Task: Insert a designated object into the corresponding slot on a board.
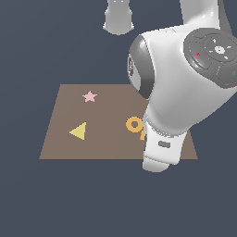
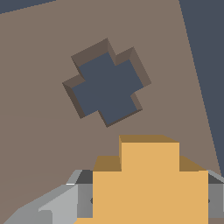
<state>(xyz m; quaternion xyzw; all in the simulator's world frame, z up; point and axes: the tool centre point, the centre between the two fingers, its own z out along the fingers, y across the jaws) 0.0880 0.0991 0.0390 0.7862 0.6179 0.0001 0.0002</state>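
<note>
In the wrist view my gripper [image 2: 148,199] is shut on the orange notched block [image 2: 148,183], its grey fingers [image 2: 65,201] pressing on both sides. The block hangs above the brown board [image 2: 39,131], a little short of the dark cross-shaped slot [image 2: 107,85], which lies open and unobstructed. In the exterior view the arm covers the gripper and the slot. Only a sliver of the orange block [image 1: 142,135] shows beside the wrist, over the board [image 1: 60,148] toward that view's right.
On the board lie an orange ring [image 1: 134,124], a yellow triangle [image 1: 79,131] and a pink star [image 1: 89,96]. The robot's base [image 1: 118,21] stands behind the board. The board's edge [image 2: 199,87] runs close to the slot.
</note>
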